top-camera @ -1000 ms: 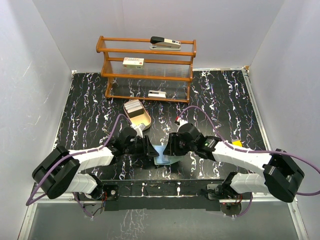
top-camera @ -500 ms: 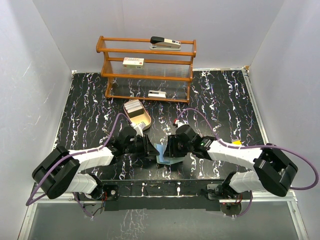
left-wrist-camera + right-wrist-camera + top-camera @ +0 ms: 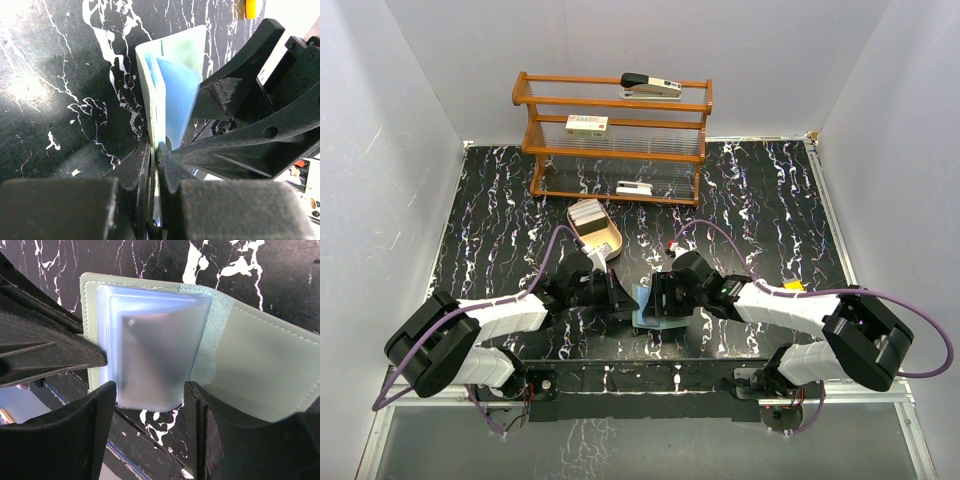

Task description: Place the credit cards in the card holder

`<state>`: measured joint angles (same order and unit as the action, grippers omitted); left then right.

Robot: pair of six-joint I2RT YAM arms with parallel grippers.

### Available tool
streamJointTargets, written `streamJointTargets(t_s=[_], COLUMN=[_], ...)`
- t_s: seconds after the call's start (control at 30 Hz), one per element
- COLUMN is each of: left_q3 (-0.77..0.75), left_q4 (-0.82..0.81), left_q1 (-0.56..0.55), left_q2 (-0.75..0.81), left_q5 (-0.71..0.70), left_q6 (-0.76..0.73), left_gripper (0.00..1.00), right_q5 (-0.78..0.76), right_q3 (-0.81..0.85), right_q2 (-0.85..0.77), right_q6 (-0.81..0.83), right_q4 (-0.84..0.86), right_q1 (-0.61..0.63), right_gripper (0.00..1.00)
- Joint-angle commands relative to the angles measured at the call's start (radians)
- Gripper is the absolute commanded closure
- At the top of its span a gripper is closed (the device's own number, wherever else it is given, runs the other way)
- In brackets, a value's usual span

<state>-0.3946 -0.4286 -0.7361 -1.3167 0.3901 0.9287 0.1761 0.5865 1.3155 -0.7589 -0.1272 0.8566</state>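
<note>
**Top external view.** Both arms meet over the near middle of the table (image 3: 500,200). The left gripper (image 3: 623,299) and right gripper (image 3: 657,300) face each other with the sage-green card holder (image 3: 647,310) between them. The credit cards (image 3: 586,213) sit stacked in the tan oval tray (image 3: 611,241), well apart from the holder. One gold-orange card (image 3: 793,285) lies alone on the table beside the right arm. The wooden rack (image 3: 615,125) at the back plays no part.

**Left wrist view.** The fingers of the left gripper (image 3: 155,150) are pinched tight on the lower edge of the card holder (image 3: 175,50), which stands on edge and open. Its blue pocket stack (image 3: 176,100) leans toward the right gripper's fingers (image 3: 227,92). No card shows between the left fingers.

**Right wrist view.** The fingers (image 3: 95,440) of the right gripper (image 3: 150,392) stand wide, one on either side of the clear blue-grey pocket stack (image 3: 155,345). Whether they press on it cannot be told. The green cover (image 3: 260,365) is folded out to the right. A finger of the left gripper (image 3: 45,352) bears on the opposite edge. The pockets are too blurred to show any card inside.

**Progress, as judged.** The holder is open and steadied, but no card is in either gripper. Picking up and inserting the cards remains to be done
</note>
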Motion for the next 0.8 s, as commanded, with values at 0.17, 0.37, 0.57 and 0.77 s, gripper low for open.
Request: streamJointTargets(t_s=[0.17,0.37,0.57,0.77], left_q3=[0.006,0.01,0.007,0.008], left_q4=[-0.061,-0.071,-0.067,-0.042], left_q1=[-0.003,-0.003,-0.003,-0.004], left_q2=[0.011,0.011,0.011,0.01], left_q5=[0.031,0.033,0.036,0.027], left_q6=[0.007,0.013,0.018,0.007], left_gripper=[1.0,1.0,1.0,1.0], right_q5=[0.021,0.001,-0.049,-0.138], right_q3=[0.0,0.015,0.022,0.056], right_q2=[0.006,0.029,0.037,-0.002], right_q6=[0.003,0.005,0.007,0.01], right_q4=[0.072,0.053,0.013,-0.114], right_q1=[0.004,0.003,0.004,0.004], right_gripper=[0.42,0.44,0.49,0.48])
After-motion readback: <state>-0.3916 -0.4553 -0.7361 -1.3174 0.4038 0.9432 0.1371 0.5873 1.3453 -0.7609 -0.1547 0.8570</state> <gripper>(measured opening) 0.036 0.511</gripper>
